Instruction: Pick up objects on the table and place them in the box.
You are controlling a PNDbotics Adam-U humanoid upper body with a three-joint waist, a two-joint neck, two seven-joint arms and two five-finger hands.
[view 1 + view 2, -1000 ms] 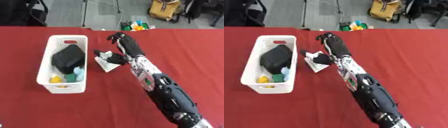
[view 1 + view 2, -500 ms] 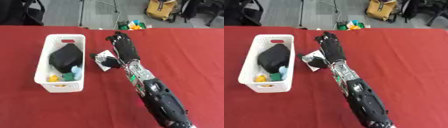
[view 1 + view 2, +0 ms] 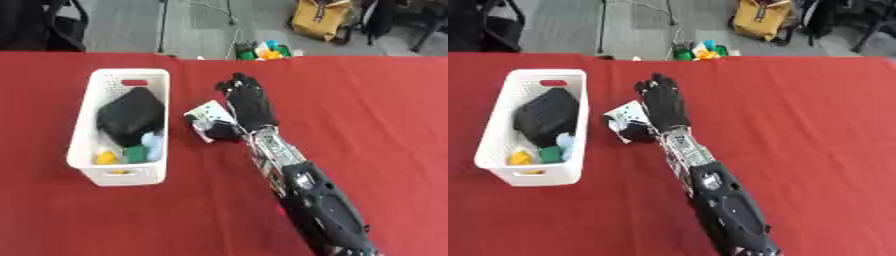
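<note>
A small white packet lies on the red table just right of the white box (image 3: 122, 175). My right hand (image 3: 250, 107) lies beside the packet on its right, fingers bent and pointing to the far edge, thumb down against the packet's near side. The hand is open and nothing is lifted. Inside the box lie a black pouch (image 3: 131, 113), a yellow piece (image 3: 105, 158), a green block (image 3: 136, 153) and a pale blue item (image 3: 152, 144). My left hand shows in neither view.
My right forearm (image 3: 302, 190) stretches from the lower right corner across the table's middle. Red cloth (image 3: 376, 110) covers the table. Beyond the far edge, on the floor, are colourful toys (image 3: 265, 51) and a yellow bag (image 3: 318, 19).
The views have shifted a little. My right forearm has swung so that it comes in more from below; the hand stays by the packet, which has not visibly moved.
</note>
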